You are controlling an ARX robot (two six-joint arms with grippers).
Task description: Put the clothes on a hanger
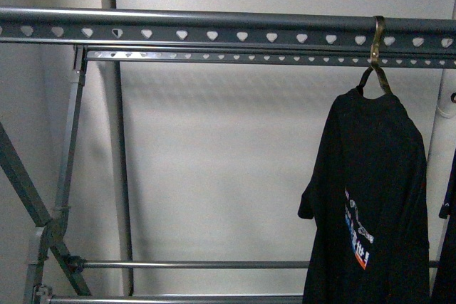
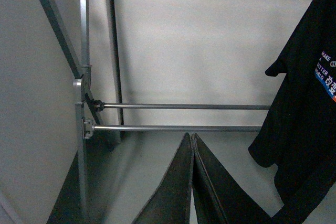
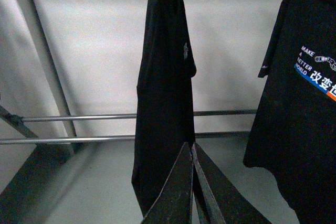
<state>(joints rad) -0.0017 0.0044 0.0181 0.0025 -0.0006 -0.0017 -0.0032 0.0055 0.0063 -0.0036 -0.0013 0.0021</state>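
A black T-shirt [image 1: 370, 204] with a white, blue and orange print hangs from a small brass-coloured coat hanger [image 1: 376, 55] hooked over the top rail of the grey rack [image 1: 214, 33], at the right. No gripper shows in the front view. My left gripper [image 2: 191, 136] is shut and empty, low in front of the rack's lower bars [image 2: 184, 106], with the printed shirt [image 2: 310, 129] off to one side. My right gripper [image 3: 191, 145] is shut and empty, just in front of a black shirt hanging edge-on [image 3: 165, 93]. A printed "MAKE A BETTER WORLD" shirt [image 3: 310, 103] hangs beside it.
The rack has a second punched rail [image 1: 249, 55] behind the top one, diagonal braces [image 1: 28, 204] at the left and two thin bars low down [image 1: 192, 264]. Another dark garment [image 1: 449, 247] shows at the far right edge. A white wall stands behind.
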